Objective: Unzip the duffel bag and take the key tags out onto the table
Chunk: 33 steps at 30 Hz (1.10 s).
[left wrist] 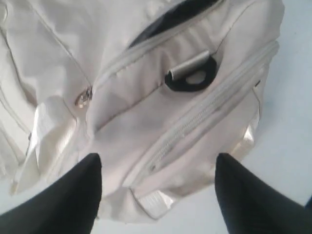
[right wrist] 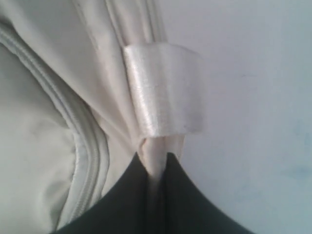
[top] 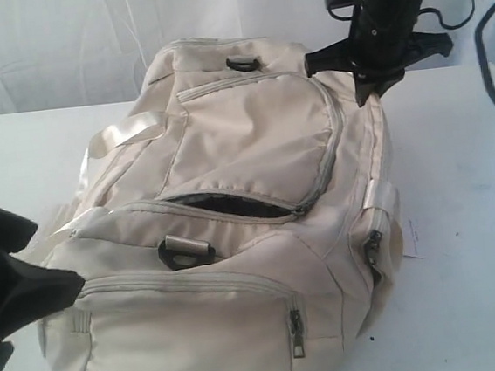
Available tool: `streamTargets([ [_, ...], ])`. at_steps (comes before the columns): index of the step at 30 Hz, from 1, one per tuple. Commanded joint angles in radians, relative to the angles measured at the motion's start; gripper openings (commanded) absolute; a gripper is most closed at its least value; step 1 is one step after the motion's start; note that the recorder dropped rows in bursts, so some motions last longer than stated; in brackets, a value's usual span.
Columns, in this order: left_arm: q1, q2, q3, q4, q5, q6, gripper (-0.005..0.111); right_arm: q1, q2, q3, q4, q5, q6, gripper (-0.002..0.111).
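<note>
A large cream-white fabric duffel bag is laid centrally on a plain white counter. Its top zipper is partly undone, showing a dark gap; no key tags are seen. The bag's far right edge is pinched by the right jaws; the left jaws are spread at its near left end. Unzipping appears unfinished; the metal pull must be gripped next.

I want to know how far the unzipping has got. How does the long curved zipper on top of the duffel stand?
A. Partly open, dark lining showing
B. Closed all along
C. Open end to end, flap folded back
A: the curved zipper on the duffel bag gapes along part of its run, dark lining showing in the gap; the rest is closed.
</note>
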Motion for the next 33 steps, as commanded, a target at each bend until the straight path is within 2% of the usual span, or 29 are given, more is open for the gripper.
streamTargets([
  [1, -0.002, -0.011, -0.006, -0.089, 0.107, 0.040, 0.068, -0.046, -0.123, 0.108, -0.107, -0.021, 0.007, 0.000],
  [8, -0.002, -0.009, -0.006, -0.531, 0.173, 0.321, 0.068, -0.049, -0.270, 0.310, -0.133, -0.053, 0.060, 0.000],
  [13, -0.002, -0.009, 0.003, -0.560, 0.194, 0.341, 0.068, -0.049, -0.346, 0.469, -0.133, -0.101, 0.066, 0.000],
  [18, -0.002, -0.009, 0.082, -0.560, 0.115, 0.350, 0.068, -0.049, -0.387, 0.519, -0.133, -0.099, 0.032, 0.002],
  [21, -0.002, -0.009, 0.132, -0.560, 0.045, 0.421, 0.068, -0.049, -0.425, 0.519, -0.131, -0.123, 0.039, 0.014],
  [26, -0.002, -0.009, 0.157, -0.560, -0.029, 0.581, 0.068, -0.049, -0.493, 0.519, -0.131, -0.153, 0.039, 0.053],
  [28, -0.002, -0.009, 0.157, -0.560, -0.053, 0.658, 0.068, -0.049, -0.515, 0.519, -0.132, -0.153, 0.039, 0.064],
  [33, -0.002, -0.009, 0.157, -0.555, -0.084, 0.947, 0.068, -0.049, -0.574, 0.519, -0.124, -0.145, 0.039, 0.067],
])
